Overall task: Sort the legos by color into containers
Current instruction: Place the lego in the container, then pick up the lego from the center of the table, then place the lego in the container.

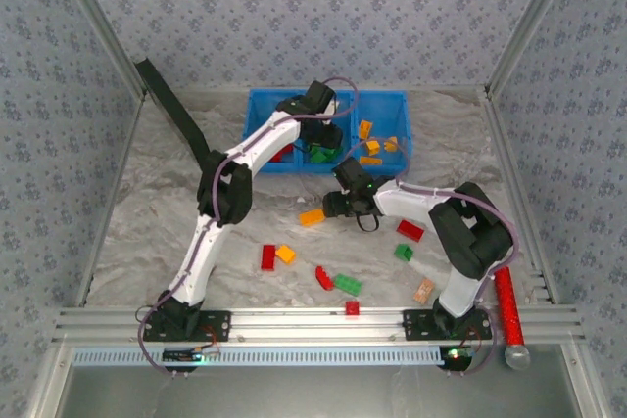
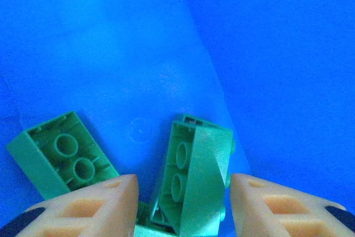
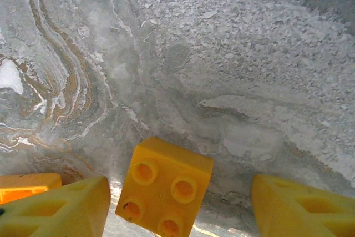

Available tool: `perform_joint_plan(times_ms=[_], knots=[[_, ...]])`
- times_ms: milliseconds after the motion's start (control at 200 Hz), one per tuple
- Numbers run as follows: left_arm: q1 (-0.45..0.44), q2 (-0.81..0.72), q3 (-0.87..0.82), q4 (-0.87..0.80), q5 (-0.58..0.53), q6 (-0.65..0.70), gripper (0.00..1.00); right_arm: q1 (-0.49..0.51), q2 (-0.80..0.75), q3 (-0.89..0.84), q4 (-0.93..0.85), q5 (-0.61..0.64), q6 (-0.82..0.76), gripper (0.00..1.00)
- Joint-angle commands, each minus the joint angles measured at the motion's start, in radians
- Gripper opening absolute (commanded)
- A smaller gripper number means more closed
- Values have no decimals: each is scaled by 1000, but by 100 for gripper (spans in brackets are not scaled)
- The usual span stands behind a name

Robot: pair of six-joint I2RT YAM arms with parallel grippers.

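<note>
The blue tray (image 1: 263,110) stands at the back of the table. My left gripper (image 1: 317,147) hangs over its middle compartment. In the left wrist view the left gripper (image 2: 183,195) is open, and a green brick (image 2: 197,184) lies tilted on the tray floor between its fingers, with a gap on each side. A second green brick (image 2: 62,156) lies to the left. My right gripper (image 1: 331,207) is low over the table in front of the tray. It (image 3: 177,209) is open around a yellow brick (image 3: 165,187) resting studs-up on the table, not gripped.
Orange bricks (image 1: 376,144) lie in the tray's right compartment. Loose red (image 1: 267,257), orange (image 1: 312,216) and green (image 1: 347,284) bricks are scattered across the table's middle and front. A tan block (image 1: 422,291) lies front right, a black strip (image 1: 172,111) back left.
</note>
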Motion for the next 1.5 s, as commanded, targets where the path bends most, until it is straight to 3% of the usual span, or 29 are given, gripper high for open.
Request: perform_joint_plan(times_ms=[0, 140, 430, 730, 960, 1189, 1494], knots=[[-1, -135, -43, 19, 30, 25, 48, 7, 41, 37, -11, 17, 8, 64], [-4, -253, -116, 40, 32, 33, 49, 8, 70, 50, -3, 13, 11, 58], [-6, -516, -346, 125, -2, 36, 51, 16, 90, 50, -27, 29, 2, 38], [11, -740, -552, 170, -67, 49, 53, -24, -143, 55, -217, 91, -101, 29], [12, -920, -788, 189, -120, 86, 58, -172, -295, 149, -337, 115, -238, 29], [-19, -1112, -1042, 279, 5, 115, 65, -315, -186, 277, -284, 95, -377, 29], [-104, -1215, -1224, 208, -11, 89, 69, -372, 86, 498, -244, 56, -430, 30]])
